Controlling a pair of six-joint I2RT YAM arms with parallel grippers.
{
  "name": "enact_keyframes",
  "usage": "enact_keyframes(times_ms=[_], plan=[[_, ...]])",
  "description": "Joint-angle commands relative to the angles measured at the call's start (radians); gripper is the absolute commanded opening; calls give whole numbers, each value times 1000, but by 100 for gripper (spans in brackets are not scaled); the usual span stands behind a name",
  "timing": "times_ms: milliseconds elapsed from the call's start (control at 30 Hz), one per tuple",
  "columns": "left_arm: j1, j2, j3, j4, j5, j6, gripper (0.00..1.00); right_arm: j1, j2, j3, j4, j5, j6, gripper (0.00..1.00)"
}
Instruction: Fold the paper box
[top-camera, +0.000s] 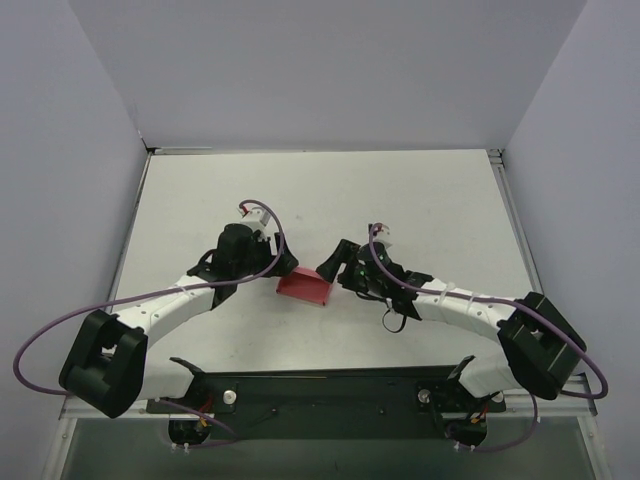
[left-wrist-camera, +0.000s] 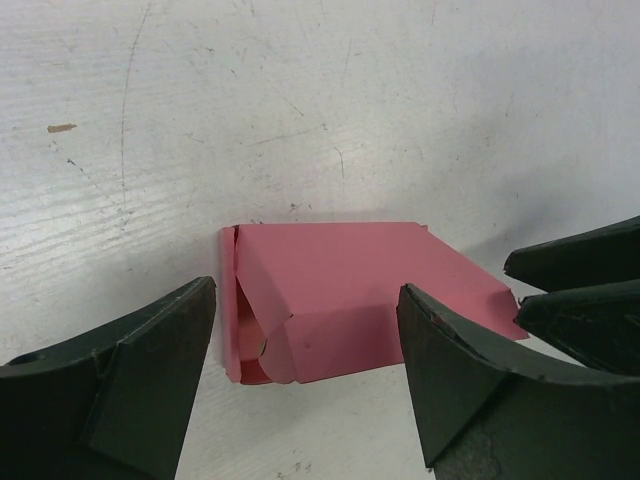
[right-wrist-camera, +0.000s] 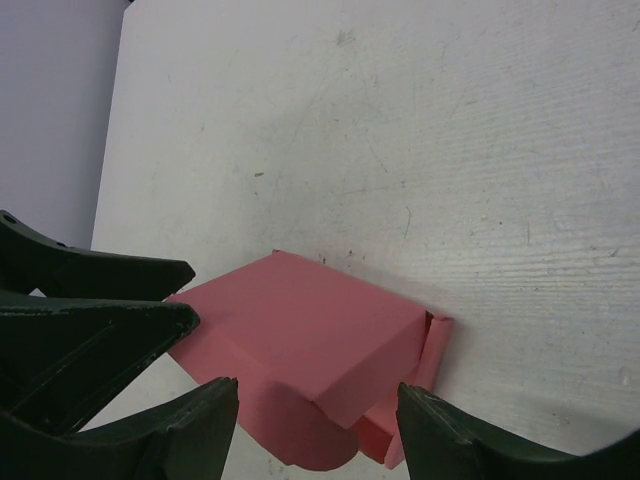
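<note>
Top external view: the small pink-red card paper box (top-camera: 303, 289) lies near the middle of the white table (top-camera: 400, 190), between the two claws. The left claw (top-camera: 284, 266) reaches in at its left end and the right claw (top-camera: 328, 268) at its right end. Both are released, jaws spread wide, and neither is clenched on the card. Beyond the box the tabletop runs to its back edge, with metal rails (top-camera: 516, 220) along the sides and pale grey walls (top-camera: 330, 70) on three sides. The surface is scuffed and scratched.

The left wrist view alone shows the lid folded down, one end flap ajar, and a small brown mark (left-wrist-camera: 60, 127) on the table. The right wrist view alone shows a rounded tab at the near side and a narrow flap standing at the box's right end.
</note>
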Motion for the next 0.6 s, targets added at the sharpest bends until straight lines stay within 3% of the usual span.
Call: enact_keyframes(times_ms=[0, 567], plan=[[7, 15, -8, 73, -21, 2, 83, -18, 42, 37, 43, -30, -13, 64], [7, 9, -158, 134, -38, -41, 81, -7, 143, -3, 34, -29, -4, 57]])
